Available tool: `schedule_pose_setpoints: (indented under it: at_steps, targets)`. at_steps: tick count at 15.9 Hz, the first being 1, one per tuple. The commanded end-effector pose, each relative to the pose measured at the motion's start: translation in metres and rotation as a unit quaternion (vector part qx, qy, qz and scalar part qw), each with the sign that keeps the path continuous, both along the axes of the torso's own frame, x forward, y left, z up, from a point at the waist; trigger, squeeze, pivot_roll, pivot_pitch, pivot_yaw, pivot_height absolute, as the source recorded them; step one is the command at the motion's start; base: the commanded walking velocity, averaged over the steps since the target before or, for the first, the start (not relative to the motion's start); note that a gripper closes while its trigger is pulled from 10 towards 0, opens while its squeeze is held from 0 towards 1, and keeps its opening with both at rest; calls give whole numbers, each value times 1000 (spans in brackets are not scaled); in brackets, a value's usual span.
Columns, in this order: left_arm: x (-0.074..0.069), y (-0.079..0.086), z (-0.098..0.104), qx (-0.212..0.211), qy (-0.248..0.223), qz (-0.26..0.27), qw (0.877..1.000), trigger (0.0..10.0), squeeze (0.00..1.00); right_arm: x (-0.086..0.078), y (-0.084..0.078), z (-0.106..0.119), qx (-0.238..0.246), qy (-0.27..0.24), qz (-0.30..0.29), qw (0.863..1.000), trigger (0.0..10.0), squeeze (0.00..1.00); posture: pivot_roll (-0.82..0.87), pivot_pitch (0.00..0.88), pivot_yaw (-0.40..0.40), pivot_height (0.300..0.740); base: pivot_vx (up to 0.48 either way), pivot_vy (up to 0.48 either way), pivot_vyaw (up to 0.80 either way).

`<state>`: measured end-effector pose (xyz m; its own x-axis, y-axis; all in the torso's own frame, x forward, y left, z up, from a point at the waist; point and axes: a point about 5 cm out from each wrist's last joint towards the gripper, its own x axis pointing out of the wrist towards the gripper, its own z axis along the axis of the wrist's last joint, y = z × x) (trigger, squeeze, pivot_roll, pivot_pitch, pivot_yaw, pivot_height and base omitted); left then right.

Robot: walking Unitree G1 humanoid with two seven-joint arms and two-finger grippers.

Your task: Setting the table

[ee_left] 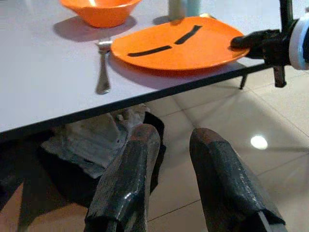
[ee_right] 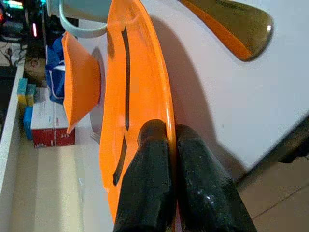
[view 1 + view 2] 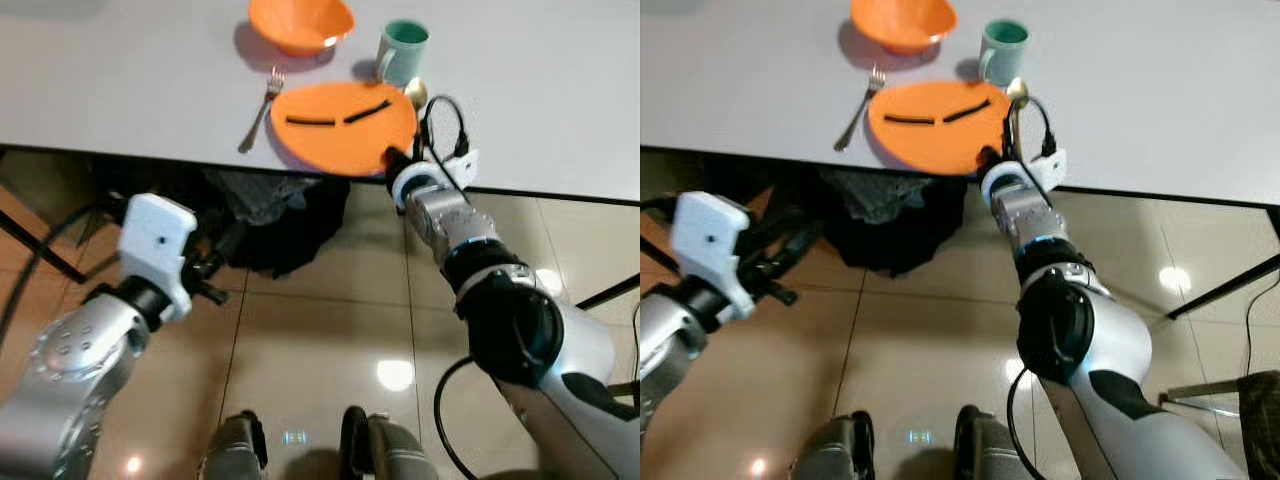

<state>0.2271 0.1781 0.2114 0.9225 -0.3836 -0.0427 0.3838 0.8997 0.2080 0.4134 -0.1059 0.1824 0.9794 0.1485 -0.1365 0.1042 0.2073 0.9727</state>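
**At the tabletop's near edge: right jaws clamped on the orange plate**

At the near edge of the white tabletop [image 3: 120, 90] is the orange plate [image 3: 340, 125], held slightly off the surface with its front rim reaching the edge. Two short black strips lie on the plate, end to end across its middle. The right gripper [image 2: 170, 145] holds the plate's near-right rim — its jaws are together on the rim, one black finger above and one below, as the right wrist view shows plainly. The silver right arm reaches up to it from below the table edge, with a black cable looping above the wrist.

Around the plate stand the other pieces of the setting. A silver fork [image 3: 261, 108] lies just beside the plate on its left, tines pointing away from the robot. An orange bowl [image 3: 300, 22] sits beyond the plate, toward its far-left side, near but apart from it. A pale green mug [image 3: 402, 50] stands upright beyond the plate's far-right rim, and a gold-coloured spoon [image 3: 415, 94] lies just beside the plate on its right, bowl end close to the mug.

The left gripper [image 1: 171, 145] hangs about level with the tabletop, well to the left of the plate and short of the table edge — its jaws stand slightly apart, holding nothing. Under the table, below the plate, a dark bag [image 3: 285, 225] rests on the glossy tiled floor [image 3: 330, 330].
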Motion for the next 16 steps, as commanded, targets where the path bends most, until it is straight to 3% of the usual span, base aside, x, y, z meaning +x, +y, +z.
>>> schedule_pose_setpoints:
  at_steps: [1, 5, 6, 7, 13, 14, 16]
  targets:
    - [-5, 1, 5, 2, -9, 2, 1000, 10000, 0, 0, -3, -3, 0, 10, -8, 1000, 10000, 0, 150, 339, -64, 740, 0, 0, 0]
    - [-6, 8, 22, -7, -36, 19, 999, 10000, 0, 3, 0, 10, 16, -4, -14, 1000, 10000, 0, 166, 351, -73, 740, 0, 0, 0]
    - [-8, 6, 21, -9, -35, 19, 999, 10000, 0, 3, 2, 11, 18, -9, -12, 1000, 10000, 941, 164, 346, -74, 740, 0, 0, 0]
    - [-8, 5, 21, -11, -34, 19, 999, 10000, 0, 3, 2, 11, 20, -11, -11, 1000, 10000, 1000, 163, 345, -75, 740, 0, 0, 0]
    - [-3, -2, 9, -5, -10, 9, 1000, 10000, 0, 1, 2, 2, -18, 12, -5, 1000, 10000, 1000, 135, 295, -77, 740, 0, 0, 0]
    - [0, -3, 10, -7, -12, 8, 1000, 10000, 0, 2, 1, 3, -37, 11, -4, 999, 10000, 1000, 130, 288, -78, 740, 0, 0, 0]
    - [3, -5, 9, -10, -12, 7, 1000, 10000, 0, 3, 0, 8, -121, -1, 5, 993, 10000, 1000, 120, 274, -79, 740, 0, 0, 0]
